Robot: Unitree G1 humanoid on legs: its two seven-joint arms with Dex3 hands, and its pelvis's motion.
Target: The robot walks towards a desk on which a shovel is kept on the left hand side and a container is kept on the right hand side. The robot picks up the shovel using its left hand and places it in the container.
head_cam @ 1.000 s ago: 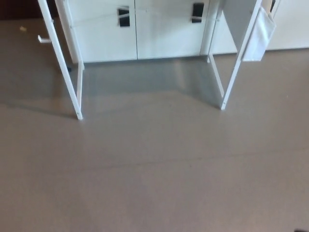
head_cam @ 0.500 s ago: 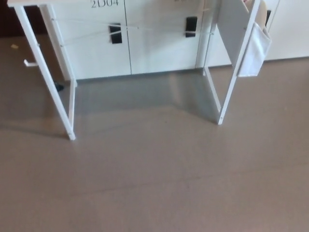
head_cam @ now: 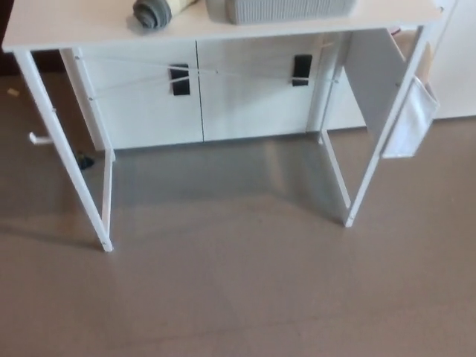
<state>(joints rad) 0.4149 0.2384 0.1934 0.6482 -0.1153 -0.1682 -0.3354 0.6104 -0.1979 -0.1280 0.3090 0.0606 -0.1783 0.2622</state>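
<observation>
Desk (head_cam: pixel 89 30) fills the upper part of the head view, white top running from the 10 o'clock corner across to 2 o'clock, with thin white legs reaching down to the floor (head_cam: pixel 238 297). At far left, a small white hook (head_cam: pixel 37 138) sticks out from the left front leg, near 9 o'clock. Left front leg (head_cam: pixel 71 160) slants down and ends at about 8 o'clock. On the desktop at 11 o'clock lies the shovel (head_cam: pixel 155 11): only a grey rounded end and a bit of pale yellowish part show, the rest is cut off by the top edge, so its full shape cannot be told. Just to its right, at 12 o'clock, sits the container (head_cam: pixel 279 9), a light grey ribbed box, also cut by the top edge; shovel and container are near each other but apart. Under the desktop, white cabinet doors (head_cam: pixel 245 97) stand behind the desk, with two black handles (head_cam: pixel 179 79). Right front leg (head_cam: pixel 375 156) ends at about 4 o'clock. A white side pouch (head_cam: pixel 410 123) hangs from the desk's right end at 3 o'clock. Floor is plain grey-brown. Neither robot hand shows in the view, so whether fingers are apart or together cannot be told.
</observation>
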